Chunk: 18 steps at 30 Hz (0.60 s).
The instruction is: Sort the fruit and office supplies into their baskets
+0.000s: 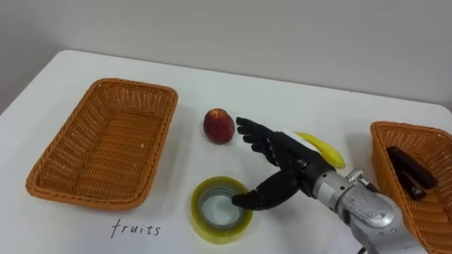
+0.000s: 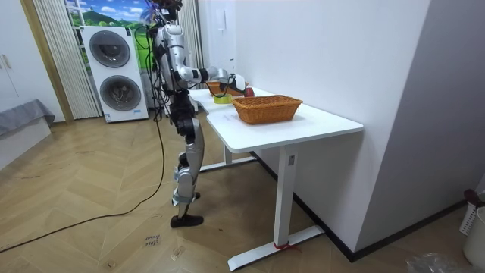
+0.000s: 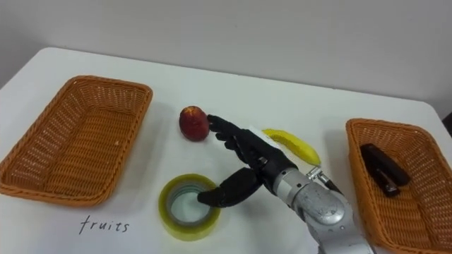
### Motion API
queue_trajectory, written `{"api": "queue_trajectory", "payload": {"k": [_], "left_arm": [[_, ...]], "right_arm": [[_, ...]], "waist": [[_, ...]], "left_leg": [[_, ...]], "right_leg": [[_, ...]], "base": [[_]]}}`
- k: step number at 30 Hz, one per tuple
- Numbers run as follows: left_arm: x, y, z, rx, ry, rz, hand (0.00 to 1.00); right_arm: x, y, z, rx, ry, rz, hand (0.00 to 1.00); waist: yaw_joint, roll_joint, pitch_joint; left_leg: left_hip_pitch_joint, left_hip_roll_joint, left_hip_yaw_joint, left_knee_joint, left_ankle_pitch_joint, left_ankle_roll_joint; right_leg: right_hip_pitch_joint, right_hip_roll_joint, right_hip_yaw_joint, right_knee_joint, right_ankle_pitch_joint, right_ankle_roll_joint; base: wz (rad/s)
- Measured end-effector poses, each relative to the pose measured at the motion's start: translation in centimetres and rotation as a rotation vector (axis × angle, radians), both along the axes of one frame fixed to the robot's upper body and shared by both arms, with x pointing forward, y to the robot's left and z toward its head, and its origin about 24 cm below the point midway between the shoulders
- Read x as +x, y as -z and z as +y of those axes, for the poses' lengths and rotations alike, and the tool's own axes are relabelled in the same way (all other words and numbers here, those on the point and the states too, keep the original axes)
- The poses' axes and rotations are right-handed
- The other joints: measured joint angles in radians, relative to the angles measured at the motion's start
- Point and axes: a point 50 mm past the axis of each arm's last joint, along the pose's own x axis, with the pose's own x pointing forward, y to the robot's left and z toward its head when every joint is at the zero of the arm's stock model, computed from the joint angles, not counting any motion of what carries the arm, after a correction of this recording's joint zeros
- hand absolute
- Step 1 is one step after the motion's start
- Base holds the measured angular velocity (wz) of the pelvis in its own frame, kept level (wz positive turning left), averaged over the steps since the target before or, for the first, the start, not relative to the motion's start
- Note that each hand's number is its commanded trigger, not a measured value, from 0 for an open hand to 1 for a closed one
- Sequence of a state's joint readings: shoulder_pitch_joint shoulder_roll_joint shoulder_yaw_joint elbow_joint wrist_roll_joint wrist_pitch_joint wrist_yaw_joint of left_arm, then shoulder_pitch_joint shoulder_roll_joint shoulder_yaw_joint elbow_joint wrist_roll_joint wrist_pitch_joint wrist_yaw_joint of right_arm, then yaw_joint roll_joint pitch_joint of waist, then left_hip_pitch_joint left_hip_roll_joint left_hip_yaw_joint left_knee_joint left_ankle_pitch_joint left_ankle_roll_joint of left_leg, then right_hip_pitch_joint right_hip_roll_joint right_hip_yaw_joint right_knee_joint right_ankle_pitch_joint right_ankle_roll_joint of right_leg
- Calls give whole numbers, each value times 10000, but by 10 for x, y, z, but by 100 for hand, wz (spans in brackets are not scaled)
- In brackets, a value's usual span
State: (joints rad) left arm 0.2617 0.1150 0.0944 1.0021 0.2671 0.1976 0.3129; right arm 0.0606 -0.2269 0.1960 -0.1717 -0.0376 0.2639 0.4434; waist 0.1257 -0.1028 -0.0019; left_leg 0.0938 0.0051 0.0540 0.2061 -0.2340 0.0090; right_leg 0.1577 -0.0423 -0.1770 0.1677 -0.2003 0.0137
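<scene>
The handwritten "fruits" label (image 1: 136,228) sits nearest on the white tabletop (image 1: 318,99), down and left of the fingers, right in front of the left basket. Next up is the tape roll (image 1: 221,209), a fat yellowish-green ring with a pale see-through core. It lies flat just below the fingers, pretty close to the tabletop's near edge. The right hand (image 1: 288,168) comes in from the lower right. Its fingers (image 1: 258,137) are stretched out straight and spread a bit, holding nothing. The thumb is swung down so its tip sits over the roll's inner rim, but I can't tell if it's really touching. The apple (image 1: 219,125), red with darker blotches and a stem dimple on top, sits right at the fingertips, maybe touching, too close to call. The yellow banana (image 1: 323,149) lies to the right of the fingers, partly hidden behind the hand. The left basket (image 1: 106,141), brown wicker and rectangular, is well off to the left of the fingers, with a good stretch of bare tabletop in between. The right basket (image 1: 424,137), same wicker, is off to the right of the fingers by the tabletop's edge, with a dark stapler (image 1: 409,168) lying in it. Past the apple there's open tabletop up to the far edge by the wall.
</scene>
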Motion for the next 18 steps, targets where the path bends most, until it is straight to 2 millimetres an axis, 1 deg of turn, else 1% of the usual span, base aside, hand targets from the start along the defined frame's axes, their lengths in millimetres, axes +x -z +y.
{"api": "queue_trajectory", "payload": {"k": [5, 13, 18], "left_arm": [[1, 1, -1, -143, 6, -13, 0], [3, 1, -2, -193, 43, -43, 0], [4, 0, -1, -180, 29, -79, 0]], "right_arm": [[-1, 1, 1, -94, -367, 107, 0], [-3, 2, 6, -53, -711, 226, 0], [-3, 3, 6, -302, -719, 193, 0]], "waist": [[171, 11, 8], [269, 13, 18], [258, 4, 26]], "left_leg": [[46, -2, 3, -15, 1, 2], [21, -1, 3, -30, 2, 3], [13, -1, -20, -41, 1, 3]], "right_leg": [[-1, -3, 4, -15, 0, 0], [-7, 7, 85, -14, 0, 0], [-68, 1, -64, -9, 0, 0]], "base": [[0], [0], [0]]}}
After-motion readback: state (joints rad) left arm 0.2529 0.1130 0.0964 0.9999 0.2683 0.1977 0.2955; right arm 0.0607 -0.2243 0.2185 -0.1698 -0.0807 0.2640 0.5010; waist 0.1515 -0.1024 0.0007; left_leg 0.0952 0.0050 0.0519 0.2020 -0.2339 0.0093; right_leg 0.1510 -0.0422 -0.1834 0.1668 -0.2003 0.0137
